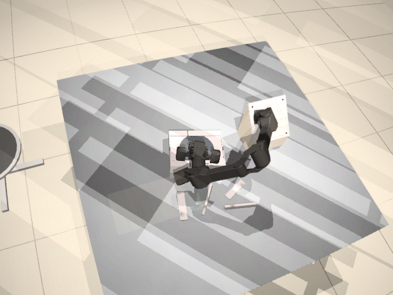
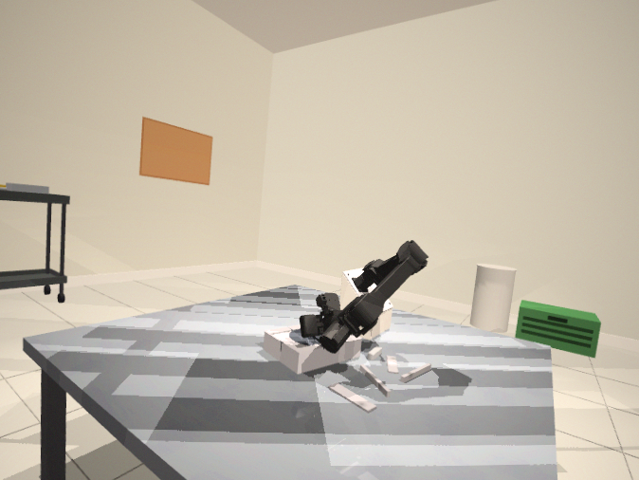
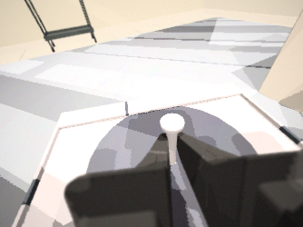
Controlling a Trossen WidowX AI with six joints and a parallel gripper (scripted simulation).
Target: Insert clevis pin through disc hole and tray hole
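Observation:
The gripper (image 3: 171,140) (image 1: 197,153) is over the tray, its fingertips shut on the pin's shaft. The steel clevis pin (image 3: 172,122) is upright in the wrist view, its round head up and clear above the fingertips. The shaft shows down between the fingers; whether its lower end is in a hole cannot be told. The wide disc (image 3: 111,150) (image 1: 186,141) lies flat-looking in the tray under the fingers. The rimmed tray (image 3: 91,115) (image 1: 172,163) (image 2: 304,360) stands on the table. The disc's hole and the tray's hole are hidden or cannot be made out.
Several pale flat bars and blocks, among them a long bar (image 1: 181,206) (image 2: 353,397) and a thin bar (image 1: 240,205) (image 2: 415,372), lie beside the tray. The arm's pale base block (image 1: 281,111) stands to the right in the top view. Striped shadows cross the table (image 1: 126,253).

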